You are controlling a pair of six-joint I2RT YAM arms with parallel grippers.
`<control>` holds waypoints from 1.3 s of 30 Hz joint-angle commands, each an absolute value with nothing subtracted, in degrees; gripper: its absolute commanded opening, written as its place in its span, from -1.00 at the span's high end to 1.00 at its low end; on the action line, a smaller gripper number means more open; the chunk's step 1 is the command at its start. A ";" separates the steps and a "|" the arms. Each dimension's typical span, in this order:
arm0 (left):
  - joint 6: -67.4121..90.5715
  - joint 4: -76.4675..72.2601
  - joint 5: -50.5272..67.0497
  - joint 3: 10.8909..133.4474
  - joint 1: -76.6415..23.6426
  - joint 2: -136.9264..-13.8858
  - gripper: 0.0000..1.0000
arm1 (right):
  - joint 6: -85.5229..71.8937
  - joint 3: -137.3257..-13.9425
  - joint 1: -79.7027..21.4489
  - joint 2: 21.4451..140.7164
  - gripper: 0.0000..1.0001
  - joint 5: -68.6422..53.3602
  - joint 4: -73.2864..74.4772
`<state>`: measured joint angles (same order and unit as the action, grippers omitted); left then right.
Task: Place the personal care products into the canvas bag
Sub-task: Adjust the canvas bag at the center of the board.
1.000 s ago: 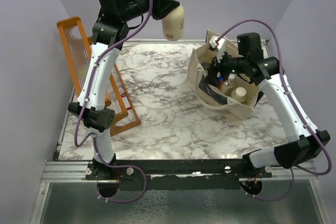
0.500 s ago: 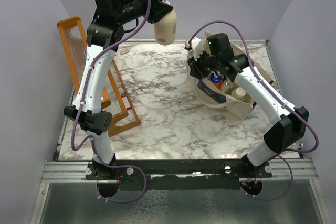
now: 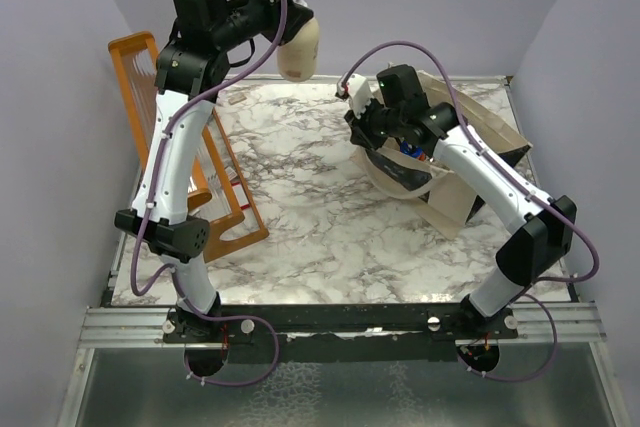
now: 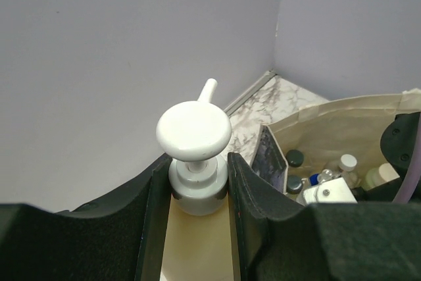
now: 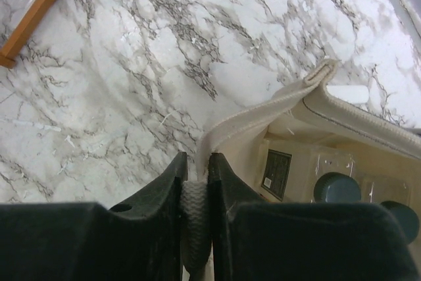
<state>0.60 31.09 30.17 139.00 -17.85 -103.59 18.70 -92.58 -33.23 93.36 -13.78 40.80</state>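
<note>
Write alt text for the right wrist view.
The right pincer is closed on the rim of the canvas bag. Dark bottle caps show inside the bag, which rests on a marble table; the corner of an orange wooden rack sits top left.

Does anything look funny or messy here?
Nothing is spilled or broken. The canvas bag looks lopsided: the right claw pinches a strip of cloth at its rim, so that side is stretched out. The beige pump bottle is up in the air, gripped by the left claw, not in the bag yet.
</note>
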 commanded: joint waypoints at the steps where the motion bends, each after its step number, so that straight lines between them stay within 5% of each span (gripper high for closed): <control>1: -4.19 26.14 24.97 141.50 -17.37 -97.97 1.00 | 17.86 -97.64 -35.64 95.35 0.96 -16.33 34.55; 30: -4.43 26.26 25.36 141.93 -17.36 -97.56 1.00 | 15.29 -105.93 -42.80 101.51 0.96 -16.19 32.92; 39: -1.41 24.64 28.56 142.29 -17.32 -97.88 1.00 | 18.14 -98.24 -42.72 94.98 0.20 -12.09 31.70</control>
